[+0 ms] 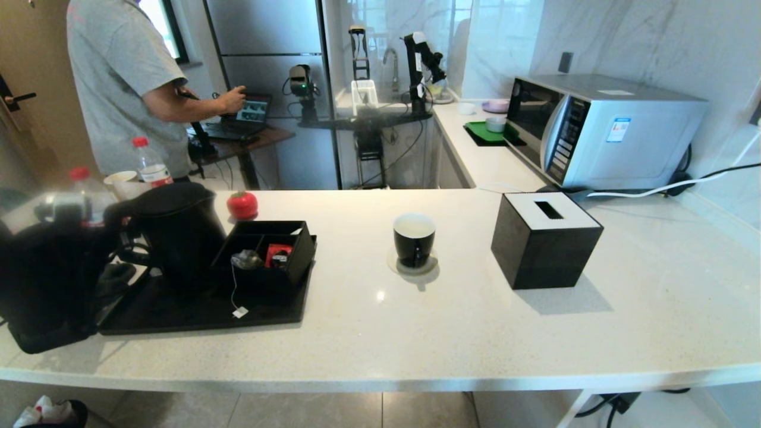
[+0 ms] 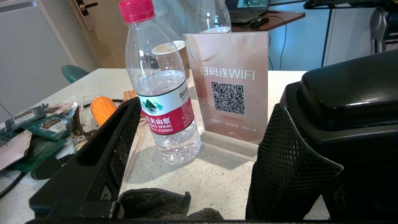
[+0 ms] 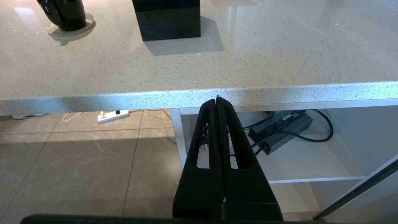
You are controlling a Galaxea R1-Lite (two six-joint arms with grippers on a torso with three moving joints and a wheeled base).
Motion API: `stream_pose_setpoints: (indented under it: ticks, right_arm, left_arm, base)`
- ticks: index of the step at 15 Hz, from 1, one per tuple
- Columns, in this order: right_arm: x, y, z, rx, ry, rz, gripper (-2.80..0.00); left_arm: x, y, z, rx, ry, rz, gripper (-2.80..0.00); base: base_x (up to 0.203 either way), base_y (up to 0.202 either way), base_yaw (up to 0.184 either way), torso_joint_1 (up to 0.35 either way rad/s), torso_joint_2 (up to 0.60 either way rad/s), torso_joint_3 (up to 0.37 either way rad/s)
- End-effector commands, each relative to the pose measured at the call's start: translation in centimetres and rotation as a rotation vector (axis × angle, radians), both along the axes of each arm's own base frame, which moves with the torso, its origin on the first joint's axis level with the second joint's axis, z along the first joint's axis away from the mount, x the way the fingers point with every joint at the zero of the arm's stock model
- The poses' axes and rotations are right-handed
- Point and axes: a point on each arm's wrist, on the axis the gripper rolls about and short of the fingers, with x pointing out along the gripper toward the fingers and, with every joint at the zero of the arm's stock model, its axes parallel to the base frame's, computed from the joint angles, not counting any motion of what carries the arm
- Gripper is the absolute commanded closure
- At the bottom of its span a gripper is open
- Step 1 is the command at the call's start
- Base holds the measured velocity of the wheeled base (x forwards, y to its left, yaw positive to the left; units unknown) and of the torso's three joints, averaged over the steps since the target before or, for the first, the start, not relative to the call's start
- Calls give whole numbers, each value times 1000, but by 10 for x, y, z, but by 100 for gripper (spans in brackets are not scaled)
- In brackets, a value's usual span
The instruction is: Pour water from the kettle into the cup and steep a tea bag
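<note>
The matte black kettle (image 1: pixel 178 229) stands on a black tray (image 1: pixel 196 312) at the left of the counter. My left gripper (image 1: pixel 116 246) is open beside its loop handle. In the left wrist view the left gripper (image 2: pixel 205 105) holds nothing, and the kettle (image 2: pixel 351 90) lies just outside one finger. The small black cup (image 1: pixel 414 238) with a white inside stands on a clear coaster mid-counter. The tea bag (image 1: pixel 247 259) lies in a black organiser box, its string hanging to a white tag (image 1: pixel 240 311). My right gripper (image 3: pixel 217 99) is shut and empty below the counter's front edge.
A black tissue box (image 1: pixel 546 238) stands right of the cup, a microwave (image 1: pixel 600 128) behind it. Red-capped bottles (image 2: pixel 158 87), a WiFi sign (image 2: pixel 230 84), a paper cup and snack wrappers crowd the far left. A dark cloth (image 2: pixel 155 202) lies under the left gripper. A person stands behind.
</note>
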Motion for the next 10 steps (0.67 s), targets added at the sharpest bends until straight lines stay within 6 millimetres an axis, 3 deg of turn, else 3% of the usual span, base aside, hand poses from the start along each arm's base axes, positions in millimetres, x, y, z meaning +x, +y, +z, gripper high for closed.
stream_pose_setpoints:
  ticks: [1, 2, 10]
  right_arm:
    - [0, 0, 0, 1, 2, 0, 0]
    - [0, 0, 0, 0, 2, 0, 0]
    - [0, 0, 0, 0, 2, 0, 0]
  left_arm:
    - [0, 0, 2, 13, -20, 1, -280]
    - [0, 0, 2, 12, -21, 1, 0]
    - [0, 0, 3, 13, -24, 0, 0]
  base:
    - [0, 0, 0, 0, 0, 0]
    - [0, 0, 0, 0, 0, 0]
    - [0, 0, 0, 0, 0, 0]
